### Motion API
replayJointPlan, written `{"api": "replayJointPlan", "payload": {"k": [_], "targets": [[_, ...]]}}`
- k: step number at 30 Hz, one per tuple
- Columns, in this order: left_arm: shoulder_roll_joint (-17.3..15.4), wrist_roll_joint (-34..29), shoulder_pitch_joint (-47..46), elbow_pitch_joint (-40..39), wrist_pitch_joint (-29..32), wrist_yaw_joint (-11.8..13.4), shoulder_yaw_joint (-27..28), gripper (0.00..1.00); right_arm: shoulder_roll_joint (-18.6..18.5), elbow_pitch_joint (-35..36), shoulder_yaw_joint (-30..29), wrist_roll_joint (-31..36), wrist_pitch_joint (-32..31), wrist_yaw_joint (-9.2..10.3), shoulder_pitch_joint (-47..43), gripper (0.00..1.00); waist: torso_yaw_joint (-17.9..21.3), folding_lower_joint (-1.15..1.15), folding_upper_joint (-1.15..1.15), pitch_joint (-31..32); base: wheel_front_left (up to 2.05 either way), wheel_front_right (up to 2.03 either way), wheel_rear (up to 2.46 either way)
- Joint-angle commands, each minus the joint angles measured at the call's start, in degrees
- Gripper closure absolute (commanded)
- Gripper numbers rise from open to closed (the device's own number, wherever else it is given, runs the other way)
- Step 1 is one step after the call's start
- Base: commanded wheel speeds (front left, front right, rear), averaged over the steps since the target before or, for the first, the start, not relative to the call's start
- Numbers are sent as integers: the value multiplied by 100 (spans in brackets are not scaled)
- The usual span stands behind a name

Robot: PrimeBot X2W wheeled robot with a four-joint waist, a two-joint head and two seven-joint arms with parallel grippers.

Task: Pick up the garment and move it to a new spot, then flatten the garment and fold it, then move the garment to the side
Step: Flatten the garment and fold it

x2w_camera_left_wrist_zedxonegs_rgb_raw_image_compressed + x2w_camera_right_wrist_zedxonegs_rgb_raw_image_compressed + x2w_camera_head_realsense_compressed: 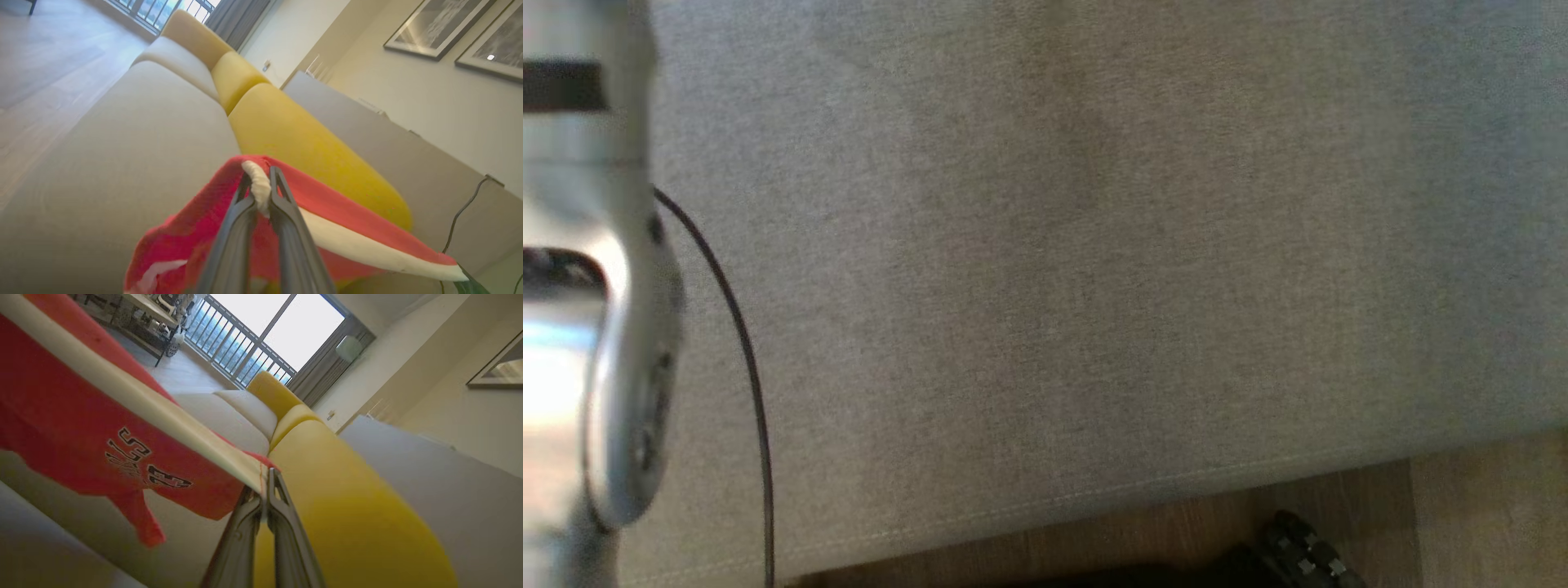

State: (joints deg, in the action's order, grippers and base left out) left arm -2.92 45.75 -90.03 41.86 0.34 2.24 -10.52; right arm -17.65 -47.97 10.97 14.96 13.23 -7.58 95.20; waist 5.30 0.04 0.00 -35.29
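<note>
left gripper is clenched on the white trim of the red mesh jersey, which drapes below its fingers, above the grey fabric sofa seat. right gripper pinches white trim too, with the jersey stretching away to its left, likely so the cloth hangs spread for laying flat.

The left arm is shiny silver with a black band and a thin black cable. The left gripper and right gripper have long dark fingers.
</note>
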Motion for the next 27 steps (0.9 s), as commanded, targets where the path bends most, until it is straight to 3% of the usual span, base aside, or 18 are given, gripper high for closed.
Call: {"api": "replayJointPlan", "payload": {"k": [1,11,15,27], "targets": [[-157,49,19,53,-28,-200,-108,100,99,-81,-184,127,72,9,-273,100,-86,-4,0,-14,0,0,0],[-178,-437,1401,1095,-149,-748,-1041,100,75,-1121,295,643,172,9,-1864,100,-314,-4,0,400,0,0,0],[-247,-563,1864,1287,-132,-829,-1290,100,92,-1377,477,593,174,9,-2204,100,-318,-4,0,602,0,0,0],[-682,-1282,3327,1548,-80,-949,-2455,100,207,-2453,1980,229,174,9,-2805,100,-193,-4,0,1517,0,0,0]]}}
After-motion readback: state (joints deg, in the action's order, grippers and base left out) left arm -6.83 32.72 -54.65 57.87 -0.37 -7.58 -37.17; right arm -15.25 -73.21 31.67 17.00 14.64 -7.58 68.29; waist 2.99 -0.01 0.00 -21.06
